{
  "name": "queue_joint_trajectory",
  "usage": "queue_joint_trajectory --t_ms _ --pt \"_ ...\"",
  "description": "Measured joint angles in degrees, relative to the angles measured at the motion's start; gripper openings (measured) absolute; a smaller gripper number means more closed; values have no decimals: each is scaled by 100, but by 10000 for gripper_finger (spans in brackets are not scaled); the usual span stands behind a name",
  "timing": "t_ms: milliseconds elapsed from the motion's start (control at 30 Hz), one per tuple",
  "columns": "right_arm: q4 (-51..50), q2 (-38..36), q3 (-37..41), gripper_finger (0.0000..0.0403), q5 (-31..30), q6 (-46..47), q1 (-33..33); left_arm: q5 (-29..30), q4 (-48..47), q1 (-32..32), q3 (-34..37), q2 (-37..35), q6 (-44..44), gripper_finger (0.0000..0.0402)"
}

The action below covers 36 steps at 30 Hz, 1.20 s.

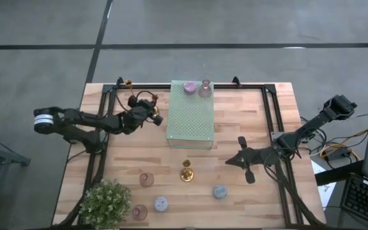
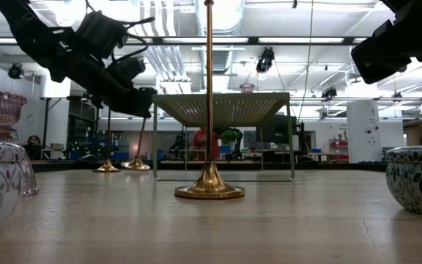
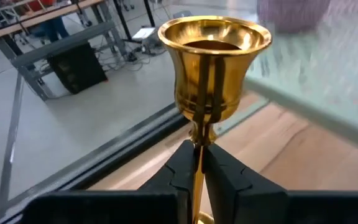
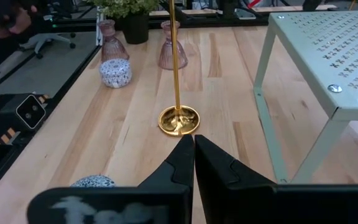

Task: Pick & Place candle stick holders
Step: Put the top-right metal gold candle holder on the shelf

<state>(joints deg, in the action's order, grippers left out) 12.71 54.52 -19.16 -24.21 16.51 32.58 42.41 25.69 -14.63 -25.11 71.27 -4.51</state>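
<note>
At the left of the desk [image 1: 248,198], the left arm reaches in low and nearly level from its base beyond the desk's edge, its forearm stretched toward the pale green perforated stand [image 1: 191,118]. The left pincer [image 3: 199,163] is pinching the thin stem of a gold candlestick [image 3: 214,65] just under its cup, the two fingers [image 3: 180,171] pressed against the stem from either side. Gripping high on the stem probably keeps the tall, top-heavy piece upright during a lift. In the low view two gold bases stand close together beneath this arm, so a second gold candlestick [image 2: 108,150] seems to wait beside the held one; whether the held one's base is off the wood cannot be told.

On the stand's far end sit two pinkish holders [image 1: 190,87], likely the drop-off spot. In front of the stand, another gold candlestick [image 1: 186,171] stands alone on its round base. Around it lie small squat holders: a pink one [image 1: 146,179], a lilac patterned one [image 1: 161,204], another pink one [image 1: 139,211] next to the potted plant [image 1: 106,202], and a pale-blue one [image 1: 220,191].

At the right, the right arm bends in from its base and idles, its right pincer [image 4: 193,155] pressed together on nothing, aimed across the desk toward the lone candlestick.
</note>
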Motion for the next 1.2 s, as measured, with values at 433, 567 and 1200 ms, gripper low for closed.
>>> queue_joint_trajectory --t_ms 433,567,1200 --pt "0 0 -2 8 2 0 4 39 -965 7 -868 -1191 557 24" --pt "0 0 -2 8 2 0 4 39 -1662 7 -1405 -1270 544 22" --pt "11 0 -2 8 -44 -16 2 -1510 -1960 -478 -3256 -84 35 25"
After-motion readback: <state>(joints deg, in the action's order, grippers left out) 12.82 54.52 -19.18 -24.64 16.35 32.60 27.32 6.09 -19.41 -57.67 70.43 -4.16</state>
